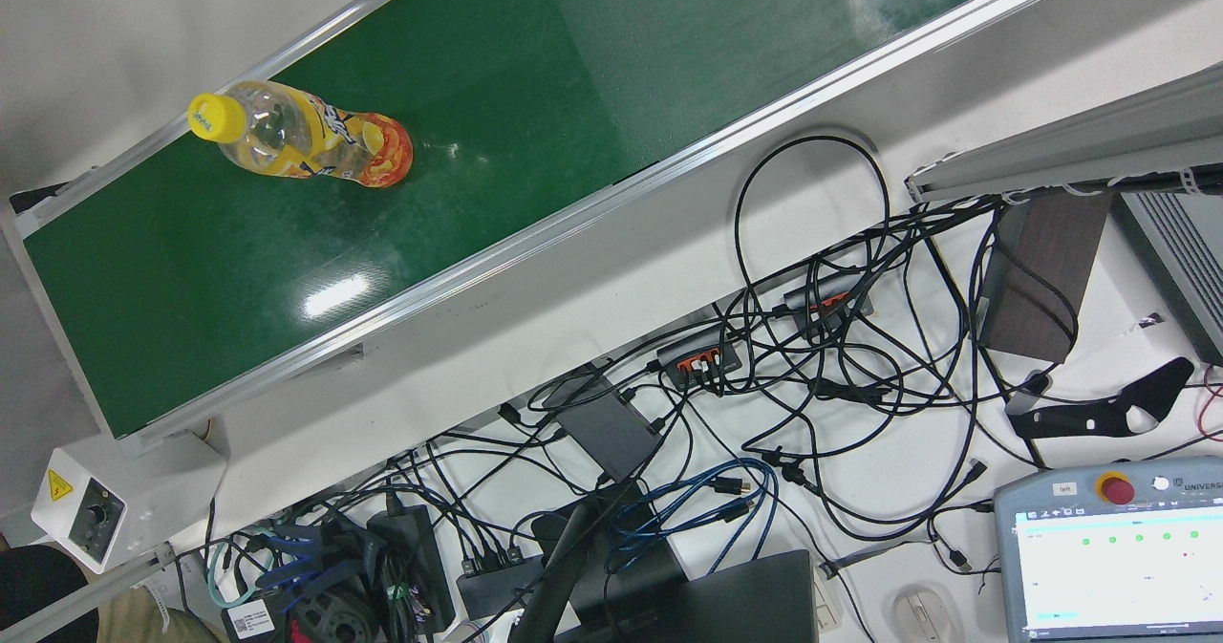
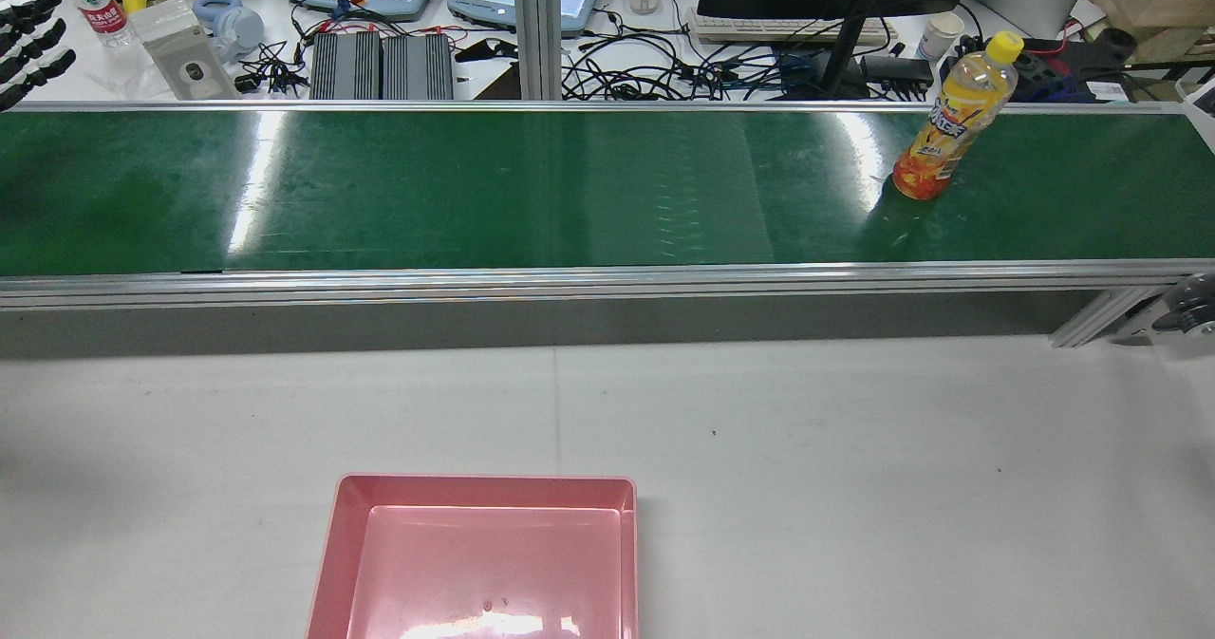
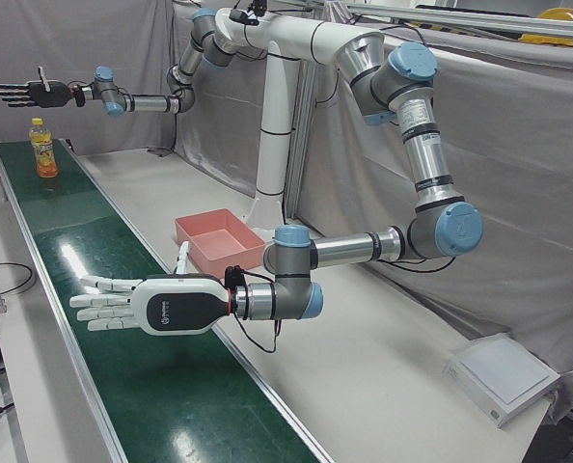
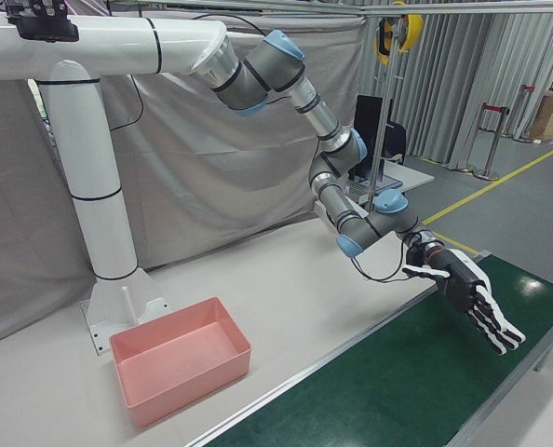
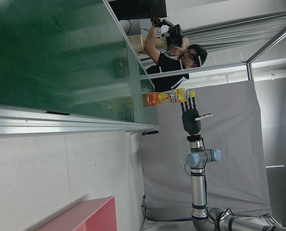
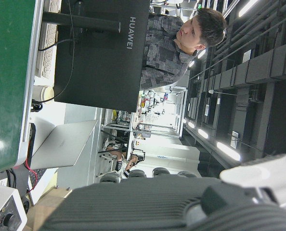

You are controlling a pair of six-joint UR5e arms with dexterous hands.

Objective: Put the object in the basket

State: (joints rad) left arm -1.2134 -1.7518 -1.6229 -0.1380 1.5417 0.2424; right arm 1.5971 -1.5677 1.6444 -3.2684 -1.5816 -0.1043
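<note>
status at my station: the bottle (image 2: 954, 122) stands upright on the green conveyor belt (image 2: 475, 188), toward the belt's right end in the rear view. it has a yellow cap, an orange and yellow label, and orange liquid. nothing touches it.

the pink basket (image 2: 484, 492) sits on the white table (image 2: 854, 449), on the robot's side of the belt and well apart from the bottle.

left hand (image 3: 137, 306): i see it flat, fingers spread wide, holding nothing, hovering over the belt at the end away from the bottle. in the rear view only its dark fingertips (image 2: 28, 36) show at the left edge.

right hand (image 3: 36, 94): i see it raised near the bottle, higher than the cap, fingers spread, holding nothing, not in contact with the bottle.
</note>
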